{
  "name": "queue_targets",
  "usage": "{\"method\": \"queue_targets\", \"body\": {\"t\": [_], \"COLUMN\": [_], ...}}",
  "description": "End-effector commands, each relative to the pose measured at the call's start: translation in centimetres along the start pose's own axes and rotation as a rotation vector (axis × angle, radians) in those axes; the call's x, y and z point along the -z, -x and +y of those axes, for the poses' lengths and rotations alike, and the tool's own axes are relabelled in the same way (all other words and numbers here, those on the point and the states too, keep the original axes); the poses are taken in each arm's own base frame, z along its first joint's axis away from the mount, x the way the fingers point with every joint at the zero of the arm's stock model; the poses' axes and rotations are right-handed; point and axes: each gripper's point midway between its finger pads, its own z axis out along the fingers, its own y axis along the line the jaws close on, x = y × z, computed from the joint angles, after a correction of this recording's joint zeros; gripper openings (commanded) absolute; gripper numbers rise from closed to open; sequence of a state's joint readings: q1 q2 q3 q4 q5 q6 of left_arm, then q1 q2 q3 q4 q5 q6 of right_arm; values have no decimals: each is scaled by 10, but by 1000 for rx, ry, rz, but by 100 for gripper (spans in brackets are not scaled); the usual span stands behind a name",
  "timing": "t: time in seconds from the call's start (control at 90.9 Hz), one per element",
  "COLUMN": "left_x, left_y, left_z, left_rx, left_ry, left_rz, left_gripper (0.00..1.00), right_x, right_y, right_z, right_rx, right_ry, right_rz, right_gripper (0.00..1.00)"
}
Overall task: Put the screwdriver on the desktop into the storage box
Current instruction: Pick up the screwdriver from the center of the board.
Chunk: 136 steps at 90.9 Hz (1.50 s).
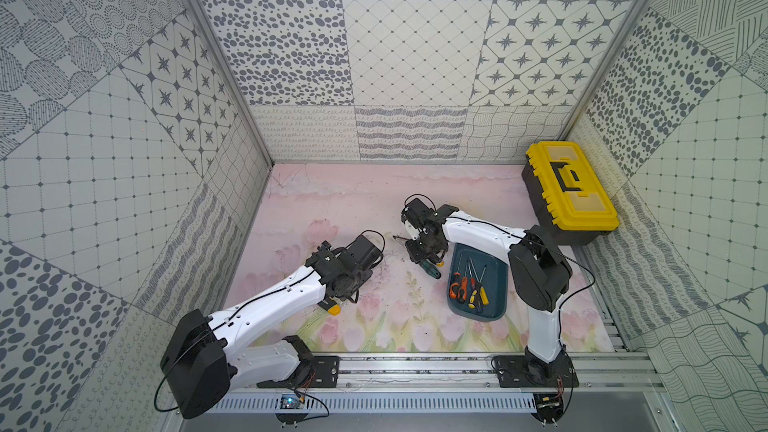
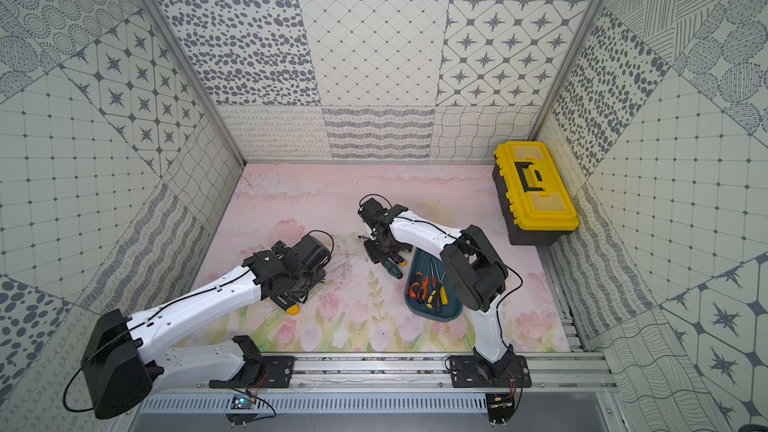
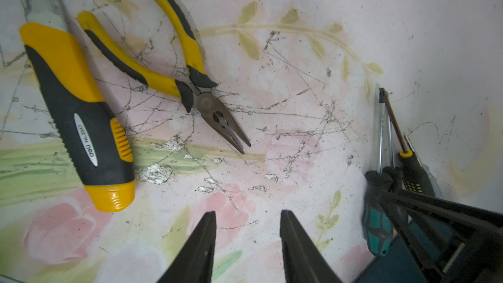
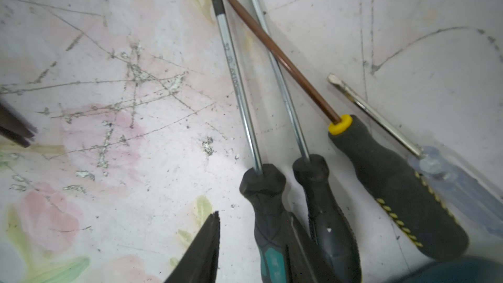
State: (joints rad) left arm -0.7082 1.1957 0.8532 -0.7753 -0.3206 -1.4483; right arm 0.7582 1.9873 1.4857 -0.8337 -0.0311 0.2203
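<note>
Pink tulip-print counter (image 1: pixel 353 201), scratched: right claw (image 4: pixel 253 215) stands spread astride the teal-handled screwdriver (image 4: pixel 262 183) beside the storage box (image 1: pixel 496 272); left claw (image 3: pixel 248 213) spread, empty.

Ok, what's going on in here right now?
The right gripper sits low over loose screwdrivers on the pink floral desktop, jaws straddling the teal-handled screwdriver but not closed on it. The left gripper hangs open and empty near a yellow-black utility knife and yellow-handled pliers. The shallow teal plastic storage box holds several screwdrivers.

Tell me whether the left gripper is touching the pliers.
Apart: the left wrist view shows bare desktop between the left gripper and the pliers.
</note>
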Motion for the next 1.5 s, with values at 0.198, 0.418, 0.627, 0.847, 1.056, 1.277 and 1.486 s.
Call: {"method": "queue_targets", "body": {"t": [0.198, 0.418, 0.627, 0.847, 1.056, 1.277, 1.486], "left_x": [-3, -2, -1, 2, 8, 14, 12], "left_y": [0, 1, 2, 3, 6, 10, 3], "left_z": [3, 1, 2, 2, 3, -12, -41], "left_rx": [29, 29, 34, 37, 21, -67, -163], "left_ry": [13, 11, 9, 3, -8, -49, -62], "left_rz": [17, 17, 13, 13, 0, -3, 39], "left_gripper": [43, 43, 43, 42, 42, 42, 42], "right_x": [-16, -24, -31, -24, 24, 108, 150], "right_y": [5, 7, -3, 1, 24, 27, -30], "right_z": [-6, 0, 2, 8, 27, 29, -47], "right_rx": [88, 136, 166, 162, 93, -113, -532], "right_ry": [-104, -119, -140, -136, -37, 65, 36], "right_rz": [21, 46, 80, 59, -62, -238, -317], "right_gripper": [41, 38, 37, 24, 12, 11, 10]}}
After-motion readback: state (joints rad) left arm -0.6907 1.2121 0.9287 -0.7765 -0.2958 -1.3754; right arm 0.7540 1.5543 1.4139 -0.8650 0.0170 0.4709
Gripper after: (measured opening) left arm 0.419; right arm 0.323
